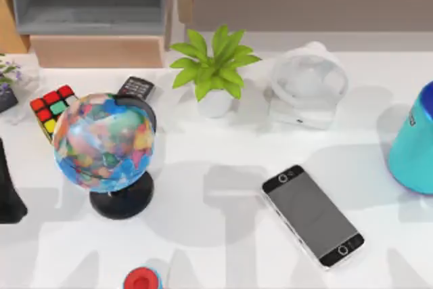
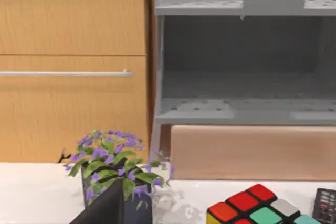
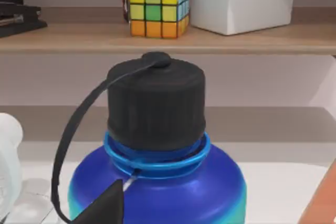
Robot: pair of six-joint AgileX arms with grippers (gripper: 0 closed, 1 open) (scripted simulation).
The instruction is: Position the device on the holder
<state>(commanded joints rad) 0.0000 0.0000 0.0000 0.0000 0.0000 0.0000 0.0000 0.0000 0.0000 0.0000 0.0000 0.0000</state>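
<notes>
Smartphone (image 1: 312, 215) lies flat on open tabletop (image 1: 223, 248); bare surface on all sides of it. Globe (image 1: 105, 143) stands tall to its left, well apart. Potted plant (image 1: 215, 69) and clear holder (image 1: 306, 93) line the back. Blue bottle (image 1: 414, 141) crowds the right edge. Red object (image 1: 142, 279) sits at front-left.

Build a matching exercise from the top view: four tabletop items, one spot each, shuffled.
Items:
1. grey-screen silver-rimmed smartphone
2. multicoloured globe on black stand
3. green leafy plant in white pot
4. blue bottle with black cap

Places:
A. right table edge
B. back centre
C. front, right of centre
D. left of centre, beside the colourful puzzle cube

Pairs: 1-C, 2-D, 3-B, 4-A
</notes>
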